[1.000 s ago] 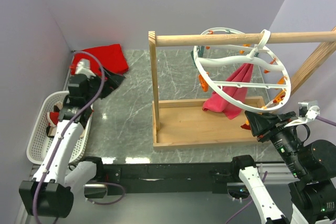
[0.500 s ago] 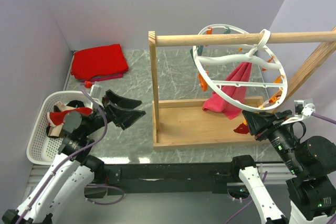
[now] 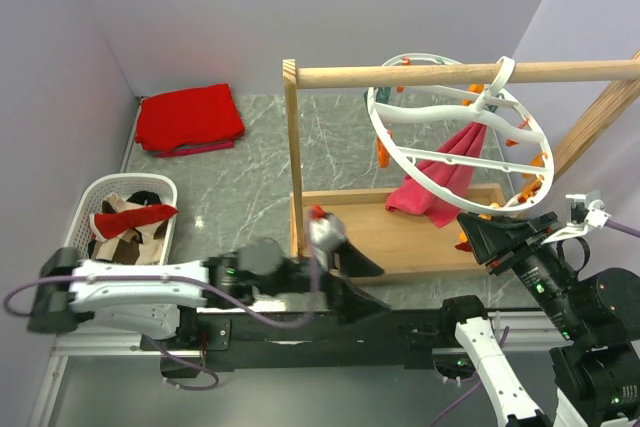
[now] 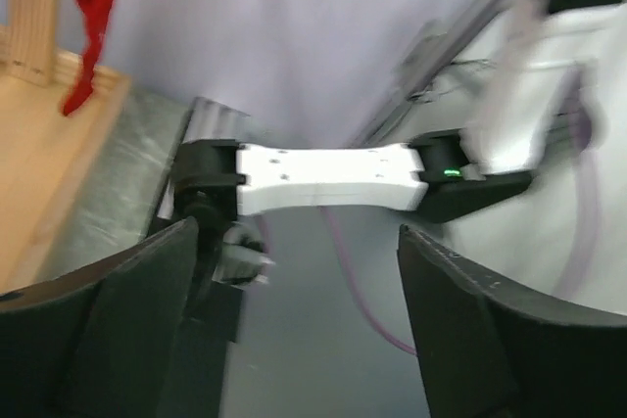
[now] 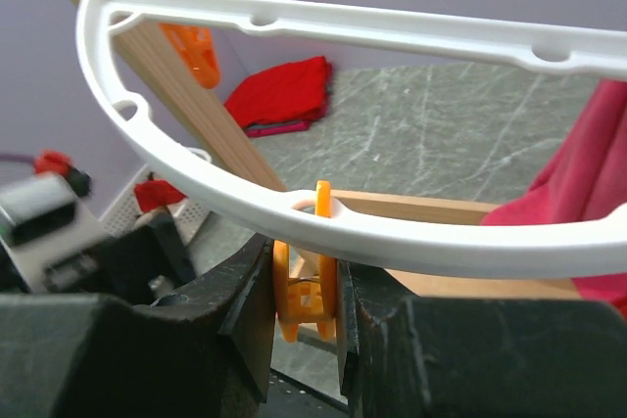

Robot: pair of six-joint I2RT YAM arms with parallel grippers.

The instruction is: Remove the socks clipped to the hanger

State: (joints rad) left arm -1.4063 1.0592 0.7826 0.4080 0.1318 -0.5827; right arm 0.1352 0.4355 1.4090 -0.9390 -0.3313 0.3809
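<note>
Squeezing: our right claw [image 5: 309,302] grips an orange peg [image 5: 306,286] at the hanger's [image 5: 441,247] 6 o'clock | left claw [image 4: 304,330] open, empty | pink sock [image 3: 445,175] hangs toward 7 | we must pinch squarely, hanger steady.

Grey marbled table [image 3: 240,187] — folded red cloth [image 3: 188,119], wooden frame base [image 3: 400,237] and, apparently at its edge, a white basket [image 3: 75,232].

The right hand's [image 5: 306,286] matt black plastic fingers [image 5: 240,315] flank a smooth orange plastic peg [image 5: 306,308]. Above the hand, the hanger [image 5: 392,31] is glossy white plastic. Beyond the hand are a soft matt pink sock [image 5: 588,163], a pale bare-wood frame [image 5: 186,95] and a polished grey veined worktop [image 5: 451,134].
</note>
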